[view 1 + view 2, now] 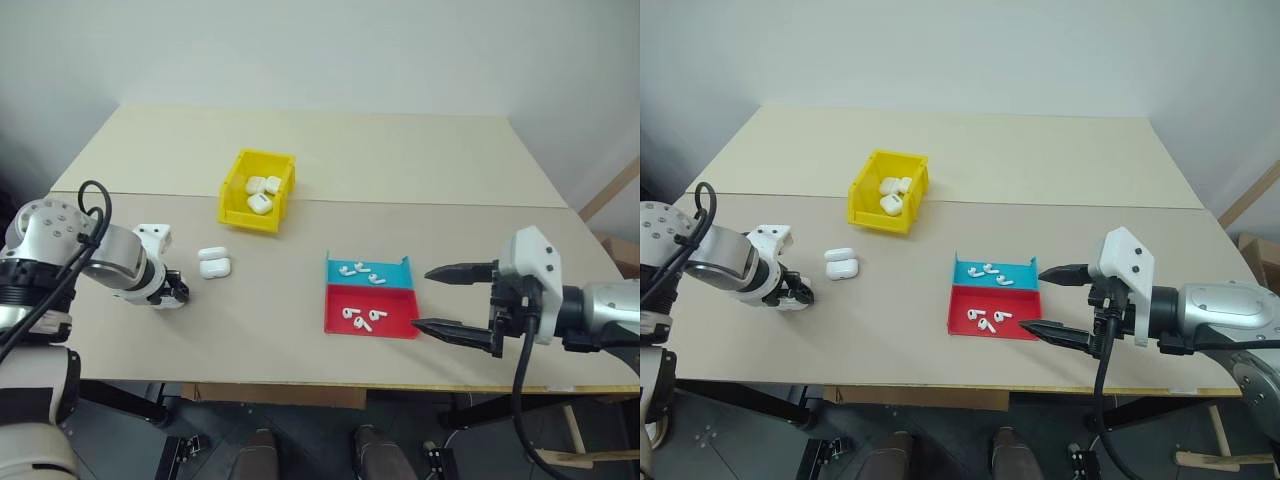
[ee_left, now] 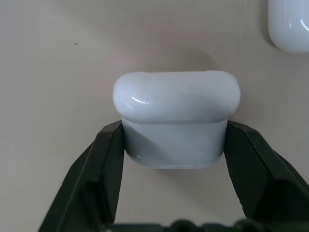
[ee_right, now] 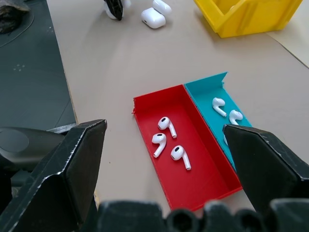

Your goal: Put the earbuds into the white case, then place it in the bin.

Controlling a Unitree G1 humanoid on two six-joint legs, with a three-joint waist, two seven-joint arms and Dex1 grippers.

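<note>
Fingers of the left gripper (image 2: 174,145) are clamped on the white case (image 2: 176,118), which sits on the bench (image 1: 300,340) near its left edge. Just beside it lies one more white case (image 1: 213,262). Farther back stands the yellow bin (image 1: 257,190), with cases inside. Toward the front right, earbuds (image 3: 170,141) lie in the red tray (image 1: 370,310) and teal tray (image 1: 368,271). Beside them the right gripper (image 1: 447,298) hovers, fingers wide apart.
</note>
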